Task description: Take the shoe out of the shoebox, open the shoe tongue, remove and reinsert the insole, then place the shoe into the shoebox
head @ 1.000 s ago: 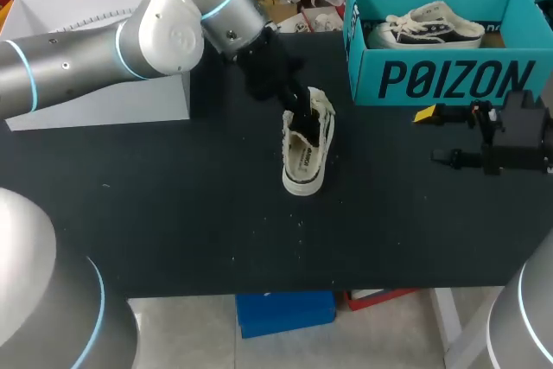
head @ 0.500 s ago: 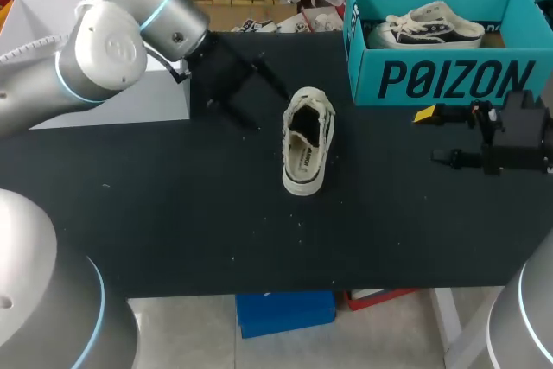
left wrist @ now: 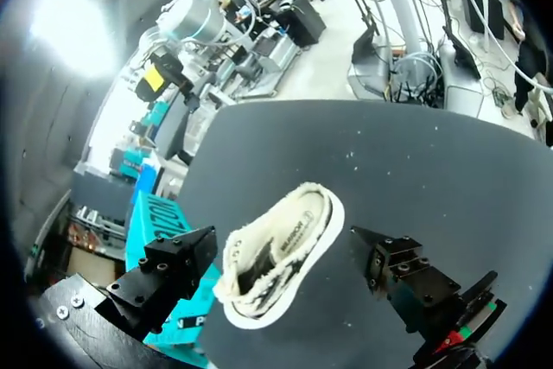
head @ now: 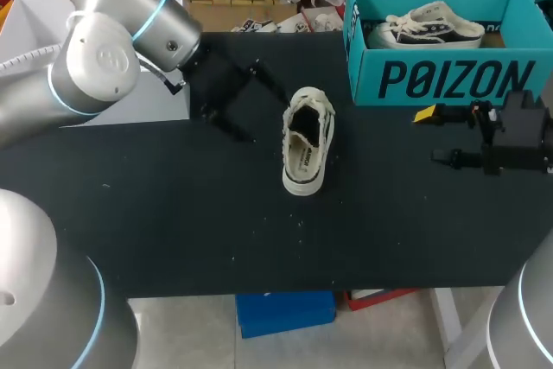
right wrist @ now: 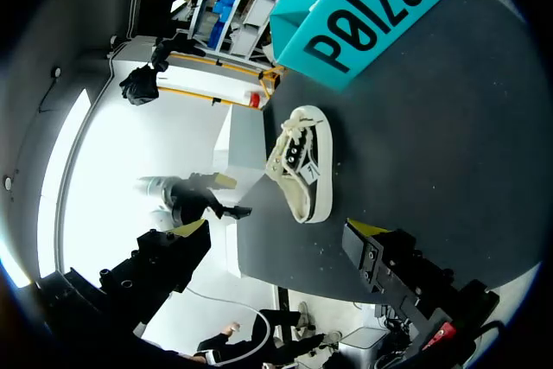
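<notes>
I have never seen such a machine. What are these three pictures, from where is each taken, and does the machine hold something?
It is a robot with two arms at a black table. The wide picture looks down from above and behind; each round one comes from a camera on one wrist. A pale shoe lies on the table, outside the teal shoebox, where a second shoe rests. The left gripper and the right gripper are both open and hold nothing.
</notes>
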You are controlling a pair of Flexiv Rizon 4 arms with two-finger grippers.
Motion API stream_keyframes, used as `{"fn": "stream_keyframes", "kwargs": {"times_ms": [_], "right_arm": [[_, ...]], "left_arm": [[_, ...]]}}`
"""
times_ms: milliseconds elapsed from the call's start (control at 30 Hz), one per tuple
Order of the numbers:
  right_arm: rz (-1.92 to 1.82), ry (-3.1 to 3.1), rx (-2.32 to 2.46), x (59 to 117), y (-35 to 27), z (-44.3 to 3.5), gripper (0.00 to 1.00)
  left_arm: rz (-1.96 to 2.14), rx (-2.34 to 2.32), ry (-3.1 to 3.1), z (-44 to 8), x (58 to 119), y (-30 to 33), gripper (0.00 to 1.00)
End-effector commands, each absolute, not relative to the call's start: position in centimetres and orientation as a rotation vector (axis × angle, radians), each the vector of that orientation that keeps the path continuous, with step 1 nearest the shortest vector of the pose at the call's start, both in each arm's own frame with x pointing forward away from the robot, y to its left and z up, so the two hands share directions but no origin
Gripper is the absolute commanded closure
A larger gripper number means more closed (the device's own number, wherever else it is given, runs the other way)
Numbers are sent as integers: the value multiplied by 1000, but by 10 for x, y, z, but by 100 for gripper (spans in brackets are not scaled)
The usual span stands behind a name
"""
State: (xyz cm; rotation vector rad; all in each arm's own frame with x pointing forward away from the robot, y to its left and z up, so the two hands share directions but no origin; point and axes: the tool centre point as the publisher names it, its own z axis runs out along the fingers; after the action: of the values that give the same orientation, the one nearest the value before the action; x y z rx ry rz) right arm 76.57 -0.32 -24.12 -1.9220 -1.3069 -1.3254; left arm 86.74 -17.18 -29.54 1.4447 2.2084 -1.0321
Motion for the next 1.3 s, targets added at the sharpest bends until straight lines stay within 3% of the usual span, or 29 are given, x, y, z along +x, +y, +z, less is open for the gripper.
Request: {"fn": "stream_keyframes", "kwargs": {"times_ms": [33,367,700,1300], "right_arm": [[-1324,-1307,-1924,766,-3,-241,0],[-1324,-1307,-1924,766,-3,-241,0],[-1324,-1307,-1924,766,-3,-241,0],[-1324,-1307,-1924,766,-3,-241,0]], "left_arm": [[-1064,1358,2304,-295,862,-168,0],[-943,1067,2582,-271,878,-148,0],[-467,1456,2392,-272,906,-135,0],[-369,2003,2167,-302,943,-167,0]]}}
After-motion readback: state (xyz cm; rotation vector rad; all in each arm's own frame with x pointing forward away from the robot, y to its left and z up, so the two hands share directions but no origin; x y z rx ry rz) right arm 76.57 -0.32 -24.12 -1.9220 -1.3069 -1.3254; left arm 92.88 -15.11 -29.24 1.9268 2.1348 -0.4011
